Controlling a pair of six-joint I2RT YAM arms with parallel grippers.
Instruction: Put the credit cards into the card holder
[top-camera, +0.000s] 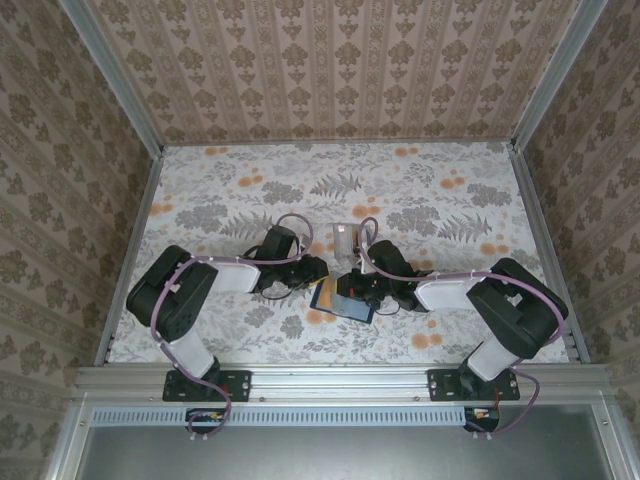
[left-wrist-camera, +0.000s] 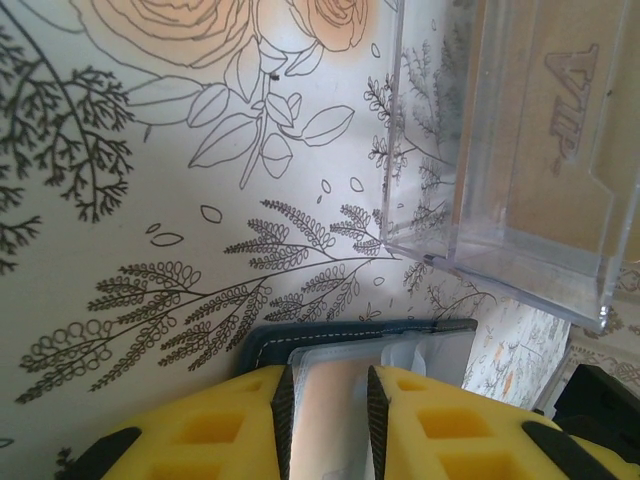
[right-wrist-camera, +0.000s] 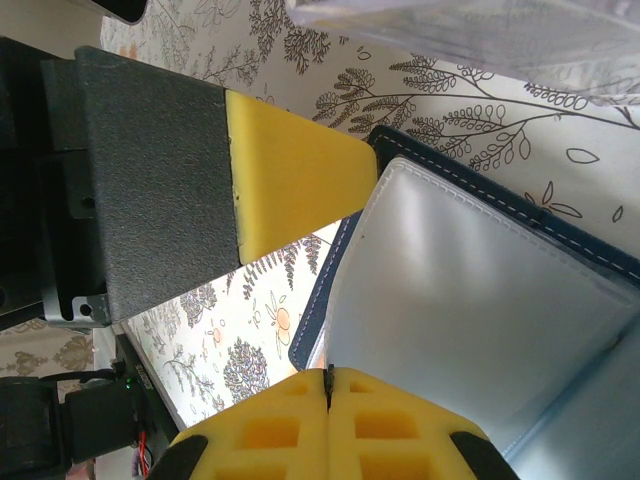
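Evidently caught mid-insertion: found the card holder (top-camera: 345, 305) opened, pale lining up, between the grippers, long axis roughly left to right, right end slightly closer to the bases. Showed the right gripper (right-wrist-camera: 328, 385) fully closed, apparently pinching the holder's edge, and the left gripper (left-wrist-camera: 327, 385) slightly parted about a pale credit card (left-wrist-camera: 325, 430) at the holder's mouth; could not tell gripped from released. Judged that card not yet seated.

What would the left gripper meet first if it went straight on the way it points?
The left gripper would probably meet the card holder first, just ahead; depth is unclear.
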